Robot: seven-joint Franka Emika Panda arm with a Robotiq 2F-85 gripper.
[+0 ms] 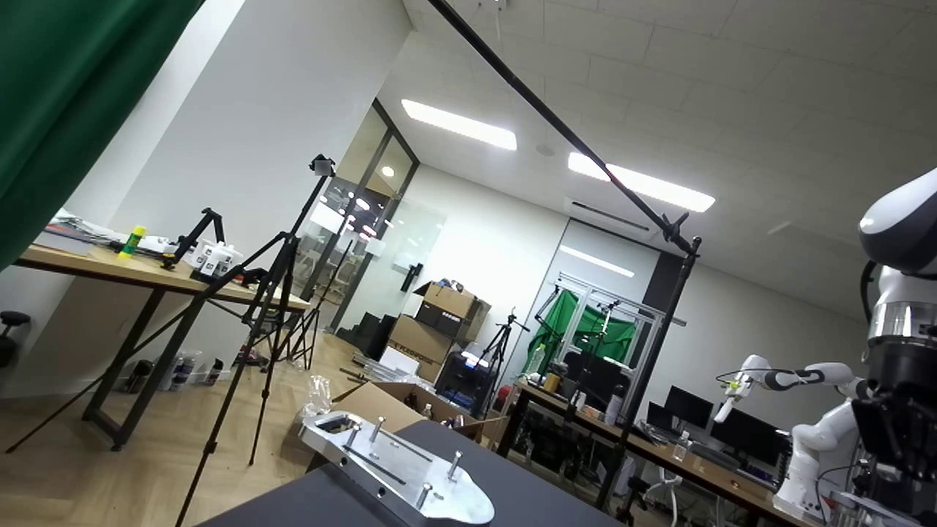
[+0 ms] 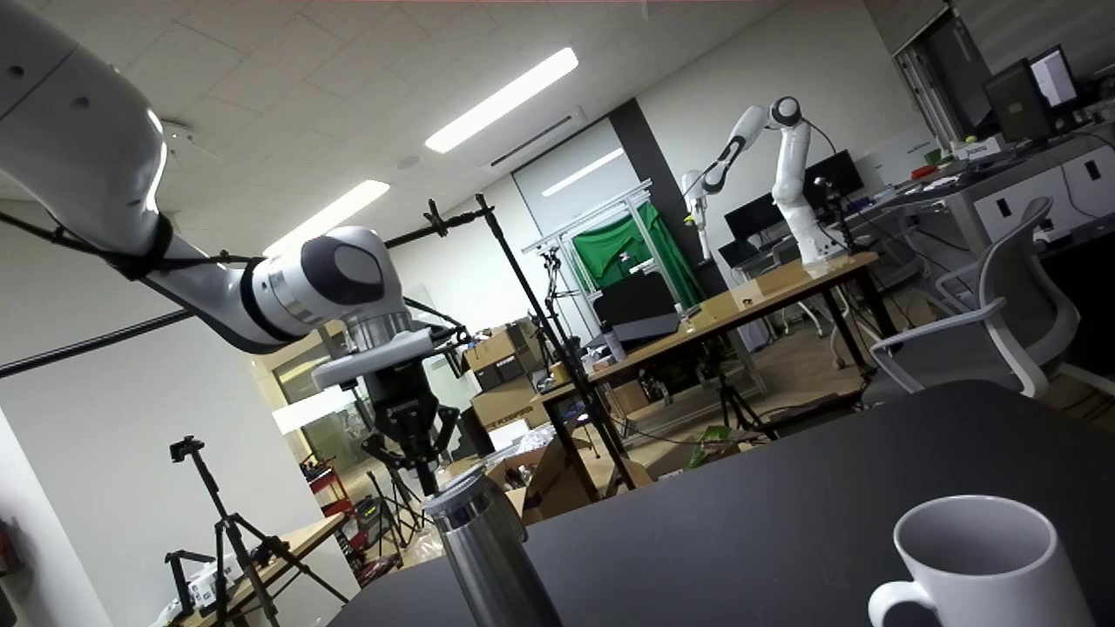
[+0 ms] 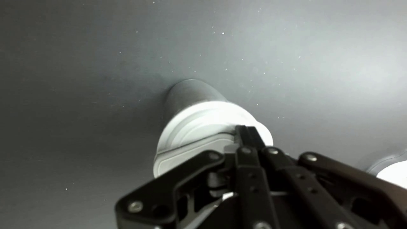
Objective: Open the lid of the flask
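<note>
The flask [image 2: 501,557] is a metallic grey cylinder with a pale grey-white lid [image 2: 457,495] on top. It stands on the dark table, and its foot is cut off in that exterior view. In the wrist view the round lid [image 3: 203,121] shows a raised flat flap, and the flask body [image 3: 192,90] shows behind it. My gripper [image 3: 246,127] has its two black fingers together, with nothing seen between them. Its tips are over the lid beside the flap's edge. In an exterior view the gripper [image 2: 427,479] points down at the lid's rim. I cannot tell whether they touch.
A white mug [image 2: 984,557] stands on the dark table [image 2: 697,514] to the flask's side; part of it shows in the wrist view [image 3: 394,173]. A metal plate with upright bolts [image 1: 402,468] sits at a table edge. A black pole [image 2: 557,348] rises behind the table.
</note>
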